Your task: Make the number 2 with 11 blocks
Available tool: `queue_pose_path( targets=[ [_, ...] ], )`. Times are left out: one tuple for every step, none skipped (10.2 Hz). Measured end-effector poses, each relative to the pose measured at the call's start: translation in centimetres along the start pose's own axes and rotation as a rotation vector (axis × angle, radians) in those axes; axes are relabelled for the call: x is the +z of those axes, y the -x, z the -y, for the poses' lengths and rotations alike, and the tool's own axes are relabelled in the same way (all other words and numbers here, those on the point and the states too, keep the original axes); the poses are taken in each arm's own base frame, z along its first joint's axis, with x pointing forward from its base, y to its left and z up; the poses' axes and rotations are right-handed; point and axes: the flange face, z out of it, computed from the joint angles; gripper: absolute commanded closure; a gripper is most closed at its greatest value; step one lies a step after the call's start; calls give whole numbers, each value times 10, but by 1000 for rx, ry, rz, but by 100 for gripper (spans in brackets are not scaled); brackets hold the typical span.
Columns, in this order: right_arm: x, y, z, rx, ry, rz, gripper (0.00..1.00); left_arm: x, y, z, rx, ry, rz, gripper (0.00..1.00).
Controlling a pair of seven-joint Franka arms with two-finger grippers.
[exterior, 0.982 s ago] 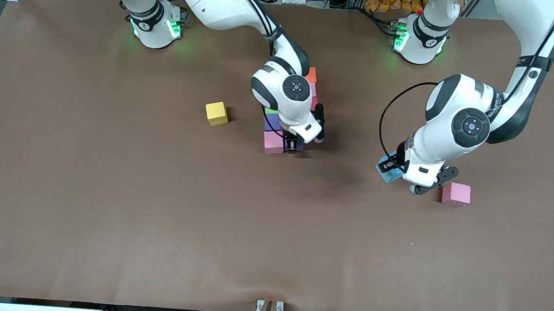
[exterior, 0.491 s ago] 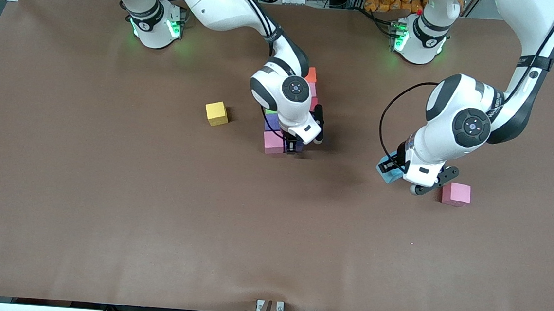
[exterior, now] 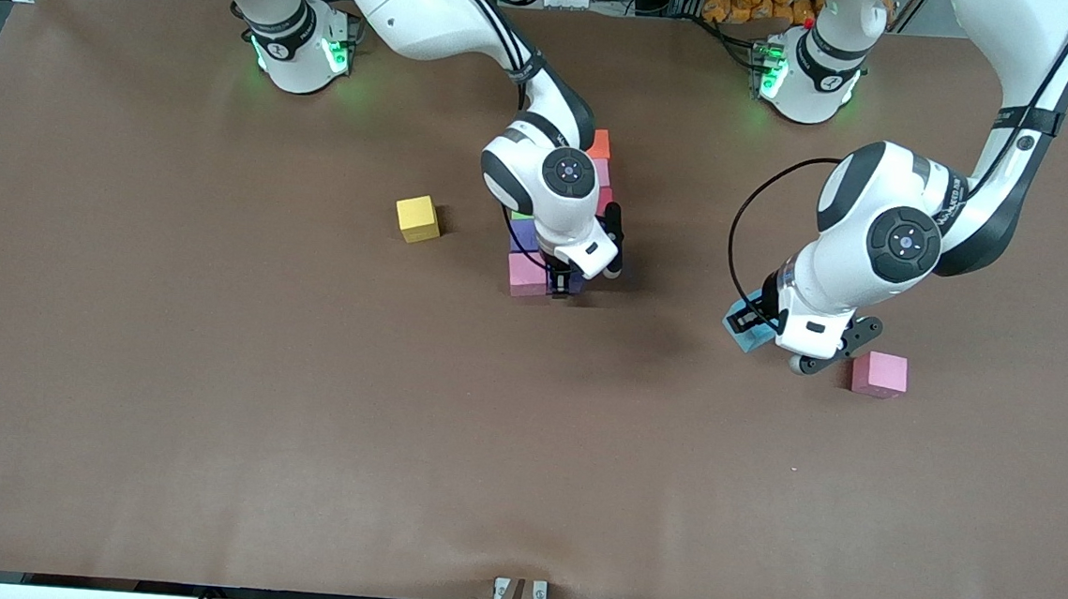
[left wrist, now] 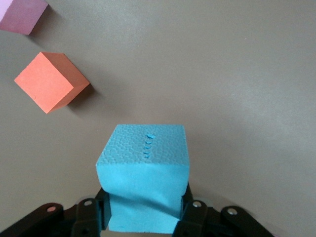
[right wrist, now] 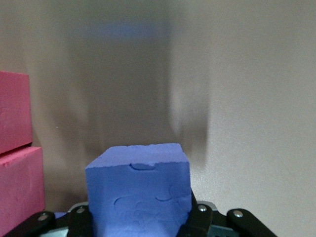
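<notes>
My right gripper (exterior: 561, 284) (right wrist: 139, 213) is down at the near end of the part-built number 2 (exterior: 559, 217), opening to let go of a dark blue block (exterior: 575, 282) (right wrist: 138, 190) beside a pink block (exterior: 526, 275). Purple (exterior: 524, 235), green (exterior: 523, 214), red (exterior: 606, 199), pink (exterior: 603, 171) and orange (exterior: 600, 143) blocks show round the arm; the others are hidden. My left gripper (exterior: 758, 326) (left wrist: 145, 213) is shut on a light blue block (exterior: 745, 325) (left wrist: 145, 173) toward the left arm's end. A yellow block (exterior: 417, 218) lies loose toward the right arm's end.
A loose pink block (exterior: 878, 374) (left wrist: 22, 15) lies on the brown table (exterior: 300, 415) beside my left gripper. An orange-red block (left wrist: 49, 81) shows in the left wrist view, hidden under the arm in the front view.
My left arm has stayed in place with the light blue block. The right arm has barely moved.
</notes>
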Motion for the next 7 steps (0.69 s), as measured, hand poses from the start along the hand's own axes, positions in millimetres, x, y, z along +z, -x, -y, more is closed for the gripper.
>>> queue_pose_path(
  targets=[
    [0, 1, -1, 2, 1, 0, 39, 0, 0, 0, 0, -1, 1, 83],
    [0, 2, -3, 4, 1, 1, 39, 0, 0, 0, 0, -1, 1, 83],
    [0, 3, -4, 5, 1, 1, 21, 0, 0, 0, -1, -1, 1, 84],
    [0, 4, -4, 6, 1, 1, 0, 0, 0, 0, -1, -1, 1, 85],
    [0, 4, -4, 6, 2, 1, 0, 0, 0, 0, 0, -2, 1, 85],
    [0, 4, -4, 6, 2, 1, 0, 1, 0, 0, 0, -2, 2, 86],
    [0, 3, -4, 5, 1, 1, 0, 2, 0, 0, 0, -4, 4, 86]
  ],
)
